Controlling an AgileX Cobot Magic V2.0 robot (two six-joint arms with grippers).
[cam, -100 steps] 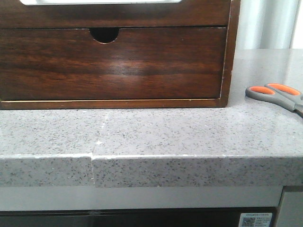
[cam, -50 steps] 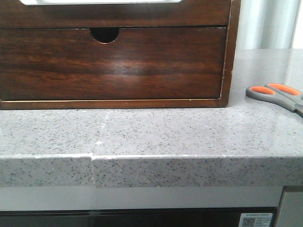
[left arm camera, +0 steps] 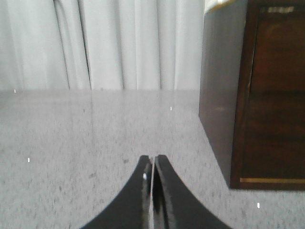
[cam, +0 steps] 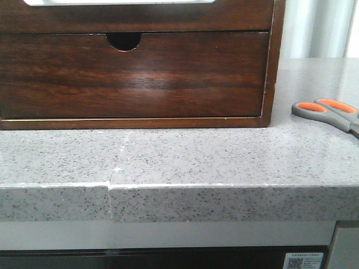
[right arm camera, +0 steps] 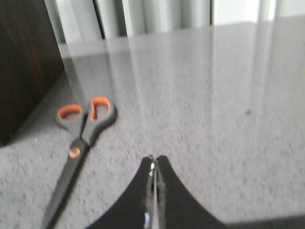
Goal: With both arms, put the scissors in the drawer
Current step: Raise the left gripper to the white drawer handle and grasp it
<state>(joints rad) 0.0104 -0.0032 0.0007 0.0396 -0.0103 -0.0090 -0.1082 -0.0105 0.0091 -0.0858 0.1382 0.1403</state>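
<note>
Left gripper pressed together on nothing over the counter beside the wooden cabinet, lower drawer front flush, scissors flat to its right, right gripper also pinched together, empty.

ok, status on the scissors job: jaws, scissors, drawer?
Left gripper and right gripper: jaws shut, empty. Scissors flat on the counter, right of the cabinet, untouched. Upper drawer closed. Nothing in the way.

Home-like room — speckled stone counter, white curtains, wooden cabinet.
</note>
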